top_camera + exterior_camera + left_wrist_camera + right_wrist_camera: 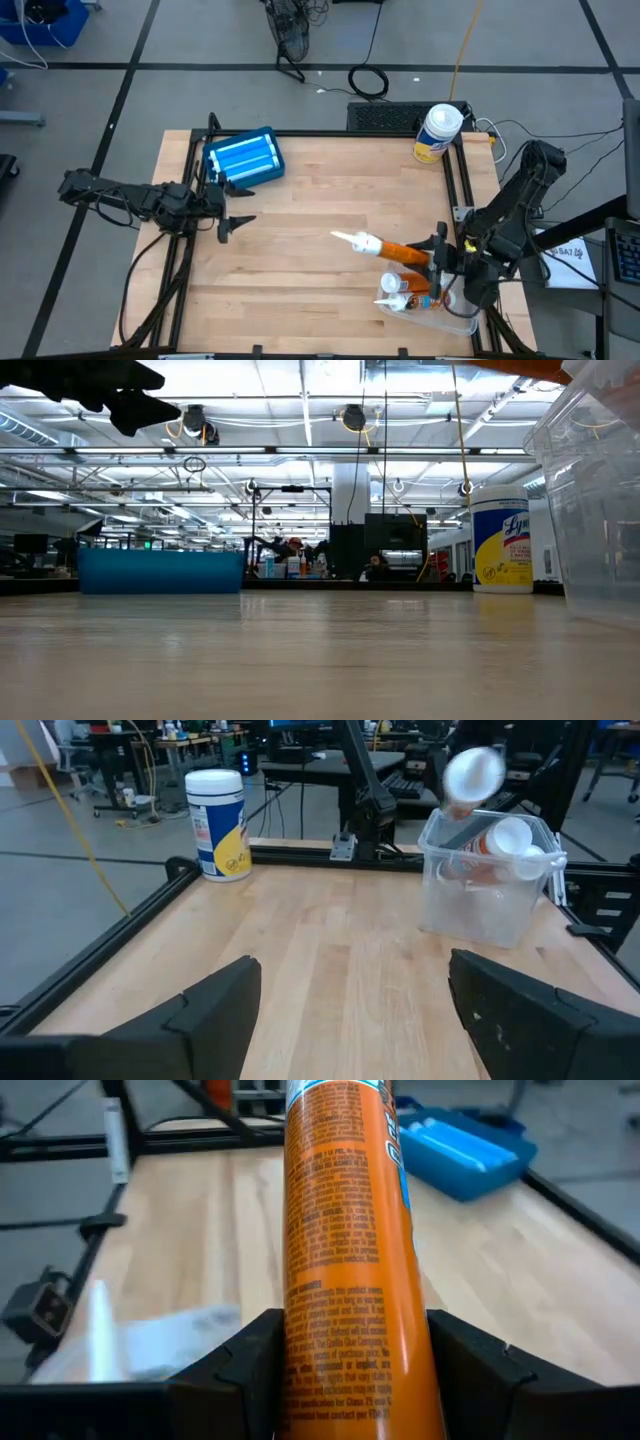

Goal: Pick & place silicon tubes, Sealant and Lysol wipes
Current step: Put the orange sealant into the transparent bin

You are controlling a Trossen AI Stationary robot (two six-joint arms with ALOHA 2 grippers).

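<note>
Orange sealant tube clamped in right gripper; left gripper wide, empty

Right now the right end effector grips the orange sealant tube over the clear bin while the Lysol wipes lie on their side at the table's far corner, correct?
Not quite. The Lysol wipes stand upright, as the low view shows. The rest holds: the right end effector grips the orange sealant tube over the clear bin.

- High view: overhead, straight down on the whole desk.
- Low view: desk-top level, facing the room.
- Wrist views: close, looking forward across the desk.
- Lysol wipes appear in high, low and left wrist views.
</note>
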